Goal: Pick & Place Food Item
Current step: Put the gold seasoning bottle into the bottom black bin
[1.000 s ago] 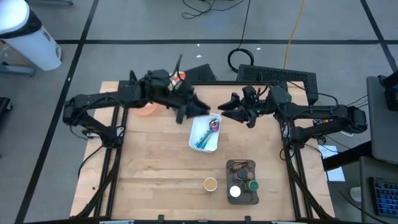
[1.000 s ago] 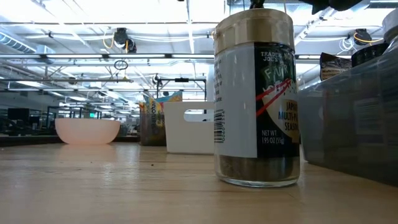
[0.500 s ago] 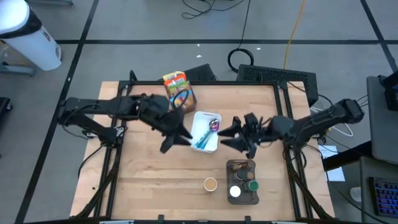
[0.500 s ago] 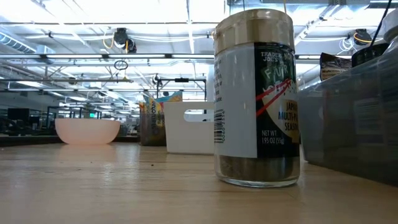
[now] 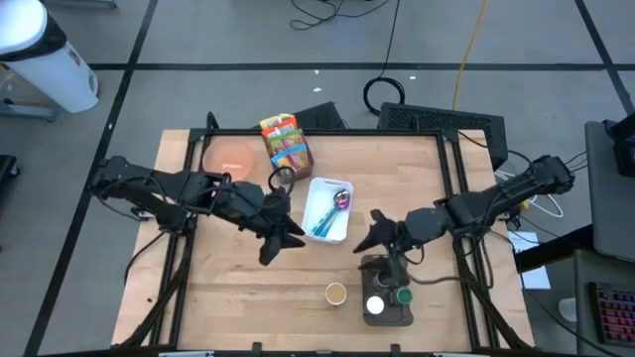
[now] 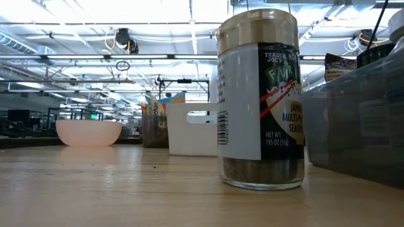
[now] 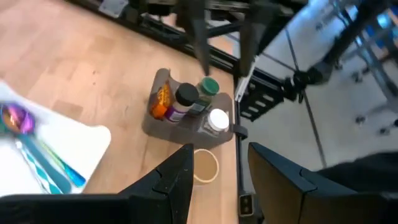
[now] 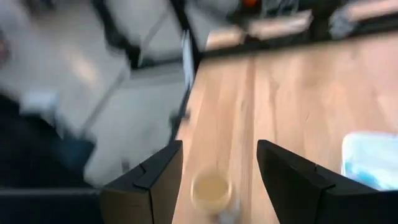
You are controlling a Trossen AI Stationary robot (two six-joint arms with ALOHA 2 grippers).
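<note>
Nearest you, on the near side of the white tray (image 5: 310,223) and well apart from it, the seasoning jar (image 6: 260,101) stands upright on the table w/ its gold lid on. Nothing touches it. From the low cam it fills the foreground.

Just right of the jar, still nearer than the tray, is the grey caddy (image 5: 389,266). It holds several small bottles; you can see a white cap, a green cap and a dark cap from the left wrist cam.

L gripper (image 5: 270,248) hovers off the tray's near-left corner, above bare wood. Its fingers (image 7: 180,180) are spread apart w/ nothing between them; thru the gap you see the jar's lid and the caddy beyond.

R gripper (image 5: 369,243) hangs off the tray's near-right side, about over the caddy's far end. Its fingers (image 8: 155,180) are also released and empty, w/ the jar's lid showing in the gap.

The tray itself sits mid-table. Inside it lie a purple-bowled spoon (image 5: 341,198) and some blue-handled utensils; can't tell exactly which kind.

Beyond the tray's far-left corner stands the snack pack (image 5: 283,139), upright, colourful print, close to the tray but not touching as far as you can tell. Further left of that, well apart from the tray, is the pink bowl (image 5: 230,157), right way up.

All food items are resting on the table or in the caddy; neither gripper has any.
</note>
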